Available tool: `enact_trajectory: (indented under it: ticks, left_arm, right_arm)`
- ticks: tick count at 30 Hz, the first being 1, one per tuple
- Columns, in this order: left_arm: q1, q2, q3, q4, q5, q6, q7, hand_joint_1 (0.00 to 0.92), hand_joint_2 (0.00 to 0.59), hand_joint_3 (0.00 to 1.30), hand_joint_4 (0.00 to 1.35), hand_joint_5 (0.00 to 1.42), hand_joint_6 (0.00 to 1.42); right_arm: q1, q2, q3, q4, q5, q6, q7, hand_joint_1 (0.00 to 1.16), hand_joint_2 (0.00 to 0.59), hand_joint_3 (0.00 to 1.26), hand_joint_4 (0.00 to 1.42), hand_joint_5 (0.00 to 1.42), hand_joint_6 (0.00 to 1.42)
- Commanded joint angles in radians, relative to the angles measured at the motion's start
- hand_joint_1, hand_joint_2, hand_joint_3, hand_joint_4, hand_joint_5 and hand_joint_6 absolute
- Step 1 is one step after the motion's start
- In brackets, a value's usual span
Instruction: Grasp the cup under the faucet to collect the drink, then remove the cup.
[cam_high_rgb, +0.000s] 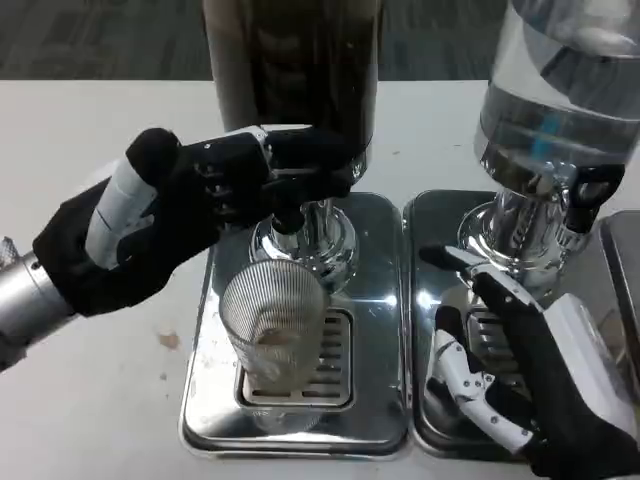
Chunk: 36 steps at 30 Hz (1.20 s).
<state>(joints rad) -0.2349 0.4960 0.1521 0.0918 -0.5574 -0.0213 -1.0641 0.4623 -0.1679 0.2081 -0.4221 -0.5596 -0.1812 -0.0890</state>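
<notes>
Cup (273, 322) sits on the tray (200, 405); left hand (190, 215) presses the faucet (292, 215), right hand (520, 385) rests spread, holding nothing.

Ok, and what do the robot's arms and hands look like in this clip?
Left hand looks mostly black, with a white segment on one finger, on a silver cylindrical forearm. Right hand has a white back and fingers in black with white segments.
</notes>
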Motion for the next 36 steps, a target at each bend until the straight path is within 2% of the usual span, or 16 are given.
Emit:
enact_trajectory:
  ticks: [1, 9, 17, 19, 24, 32, 36]
  left_arm:
    - [0.023, 0.003, -0.013, -0.035, 0.011, -0.048, -0.050, 0.000, 0.050, 0.29, 0.18, 0.22, 0.12]
    - [0.043, 0.011, -0.023, -0.036, 0.079, -0.183, -0.042, 0.000, 0.052, 0.29, 0.18, 0.23, 0.12]
    - [0.055, 0.021, -0.031, -0.040, 0.103, -0.237, -0.039, 0.000, 0.053, 0.29, 0.18, 0.23, 0.12]
    - [0.059, 0.023, -0.033, -0.043, 0.105, -0.245, -0.037, 0.000, 0.054, 0.29, 0.18, 0.23, 0.12]
    - [0.065, 0.025, -0.036, -0.046, 0.106, -0.248, -0.032, 0.000, 0.057, 0.29, 0.18, 0.23, 0.12]
    - [0.070, 0.023, -0.037, -0.050, 0.107, -0.254, -0.023, 0.000, 0.067, 0.29, 0.18, 0.23, 0.13]
    - [0.072, 0.023, -0.038, -0.053, 0.108, -0.258, -0.019, 0.000, 0.068, 0.29, 0.18, 0.23, 0.13]
  right_arm:
    - [-0.022, -0.006, -0.007, 0.018, 0.014, 0.002, 0.010, 0.49, 0.562, 0.25, 0.21, 0.16, 0.20]
    - [-0.045, -0.009, -0.009, 0.030, 0.023, 0.008, 0.027, 0.49, 0.562, 0.25, 0.21, 0.16, 0.20]
    - [-0.107, -0.027, -0.021, 0.082, 0.166, -0.003, 0.122, 0.50, 0.523, 0.23, 0.20, 0.16, 0.20]
    - [-0.119, -0.029, -0.027, 0.104, 0.212, 0.005, 0.148, 0.54, 0.385, 0.16, 0.17, 0.16, 0.20]
    - [-0.149, -0.048, -0.020, 0.151, 0.280, 0.004, 0.212, 0.62, 0.283, 0.03, 0.07, 0.12, 0.20]
    - [-0.186, -0.040, -0.007, 0.214, 0.297, -0.040, 0.217, 0.63, 0.238, 0.00, 0.00, 0.00, 0.12]
    - [-0.204, -0.035, 0.009, 0.261, 0.306, -0.076, 0.218, 0.62, 0.229, 0.00, 0.00, 0.00, 0.08]
